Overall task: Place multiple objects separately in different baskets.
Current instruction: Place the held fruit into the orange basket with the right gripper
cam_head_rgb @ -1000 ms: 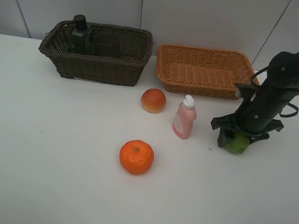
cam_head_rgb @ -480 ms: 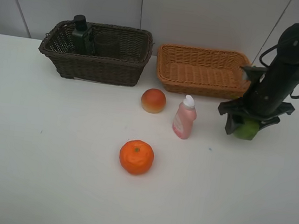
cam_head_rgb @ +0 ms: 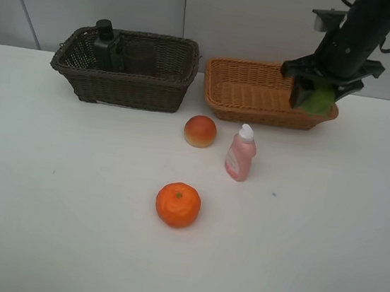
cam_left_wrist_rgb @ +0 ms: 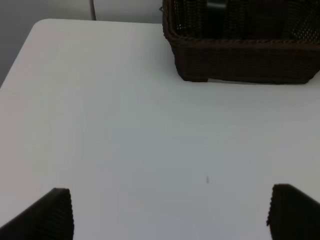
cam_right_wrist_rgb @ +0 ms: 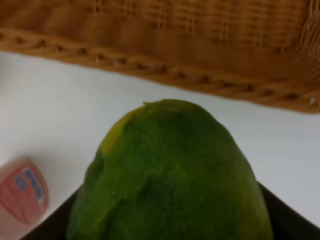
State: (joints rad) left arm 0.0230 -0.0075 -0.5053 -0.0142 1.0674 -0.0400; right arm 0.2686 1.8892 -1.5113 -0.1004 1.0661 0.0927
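Right jaws: pinched the lime (cam_head_rgb: 320,99), held aloft between them.
Orange-tan basket (cam_head_rgb: 252,113): lay just ahead of the jaws, its rim uncrossed.
Release: seemed best made low over the basket floor.
Left jaws: stood spread, empty.

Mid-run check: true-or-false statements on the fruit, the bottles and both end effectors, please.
1. The right end effector grips the green lime. True.
2. The lime lies inside a basket. False: it hangs in the grip near the rim of the orange-tan basket.
3. The dark bottle stands in the dark brown basket. True.
4. The orange is in a basket. False: it sits on the table.
5. The left end effector is shut. False: open, empty.
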